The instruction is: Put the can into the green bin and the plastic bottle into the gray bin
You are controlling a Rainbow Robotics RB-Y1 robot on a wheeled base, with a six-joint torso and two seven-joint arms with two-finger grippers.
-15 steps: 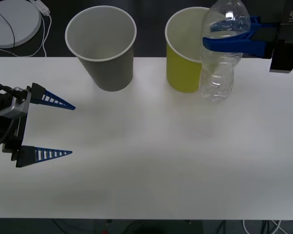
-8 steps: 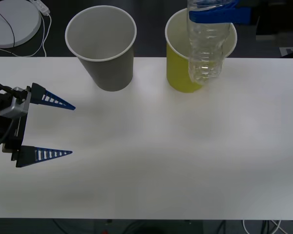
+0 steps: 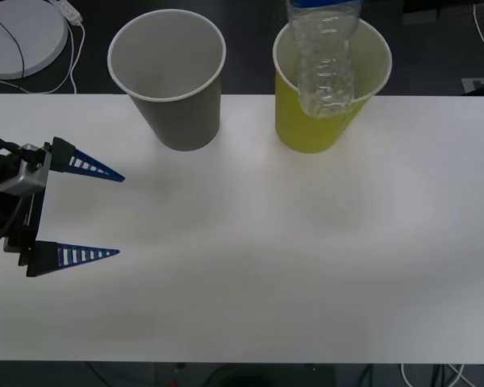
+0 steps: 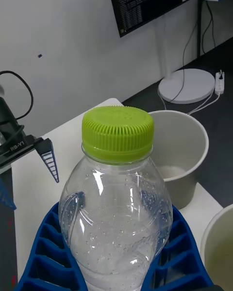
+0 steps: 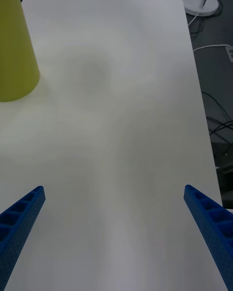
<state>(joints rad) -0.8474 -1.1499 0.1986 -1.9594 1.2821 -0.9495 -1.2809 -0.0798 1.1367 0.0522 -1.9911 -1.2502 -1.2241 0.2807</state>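
Observation:
The clear ribbed plastic bottle [image 3: 326,60] hangs in the air over the green bin [image 3: 306,121], with my right gripper [image 3: 324,3] shut on its upper body at the view's top edge. In the right wrist view its lime cap [image 4: 117,132] points up, and blue fingers [image 4: 182,259] hug the bottle [image 4: 116,208]. To the left of the green bin stands the gray bin [image 3: 177,113], upright with nothing inside. My left gripper [image 3: 117,214] waits open high over the table's left side. The can is out of view.
A white round disc [image 3: 20,36] with a cable lies behind the table at the back left. The white table [image 3: 266,258] stretches bare in front of the bins. The green bin [image 5: 14,43] stands ahead of my open left fingers [image 5: 22,218].
My right gripper has carried the bottle up and to the left, from beside the green bin's right side to above its mouth. The left arm has not moved.

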